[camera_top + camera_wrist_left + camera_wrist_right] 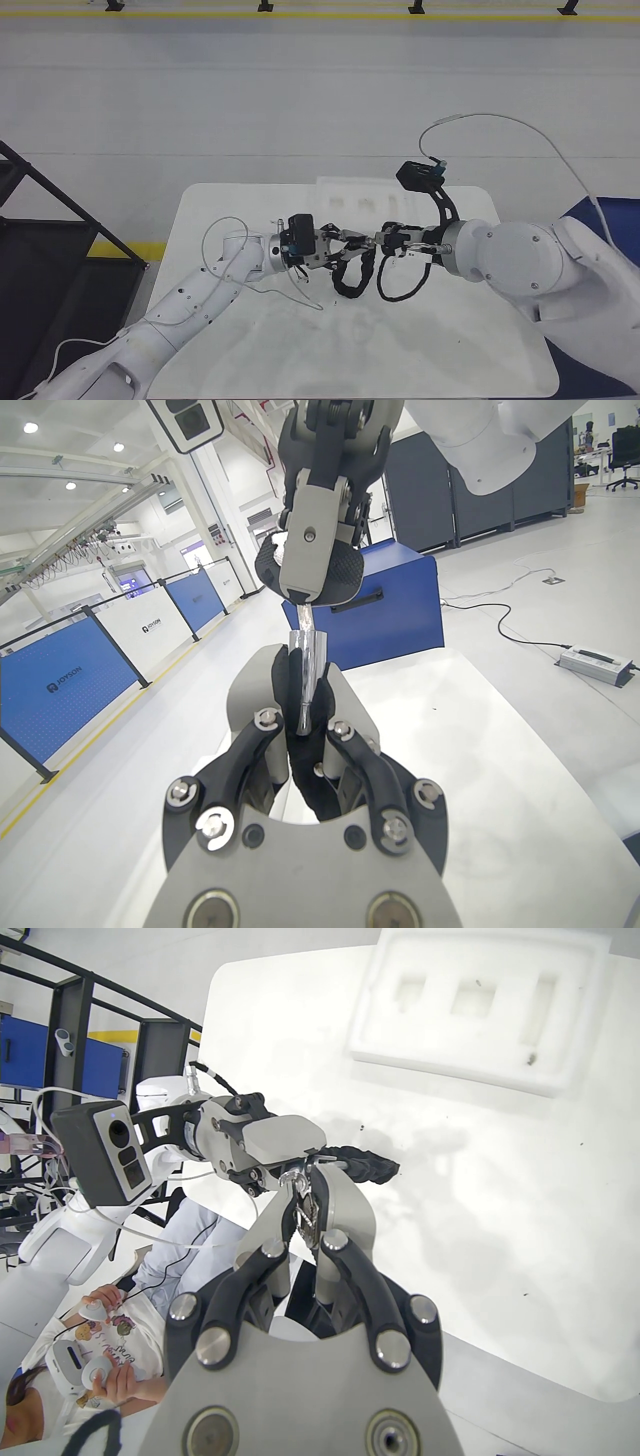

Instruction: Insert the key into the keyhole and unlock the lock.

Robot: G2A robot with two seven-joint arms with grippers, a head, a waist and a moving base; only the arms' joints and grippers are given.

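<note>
Clenched in the left gripper (305, 682) was the chrome barrel of the lock (308, 650), held in the air over the middle of the table (250, 340), a little toward its far edge. Directly opposite, the key (304, 617) was pinched by its bow in the right gripper (311, 592). The blade was seen to meet the keyhole end of the barrel; how deep it sat could not be told. The lock's black cable (352, 282) was hung in a loop beneath the two grippers. A white foam tray (360, 192) was set at the table's far edge. The step in hand was judged to be insertion, with the unlocking turn not yet made. It would be done best if blade and barrel were kept on one line and the key were pushed straight until seated. Only then should it be turned from the right wrist, with the barrel held fast against the twist. Any sideways load could jam or bend the blade, and the hanging cable could tug the barrel out of line.
</note>
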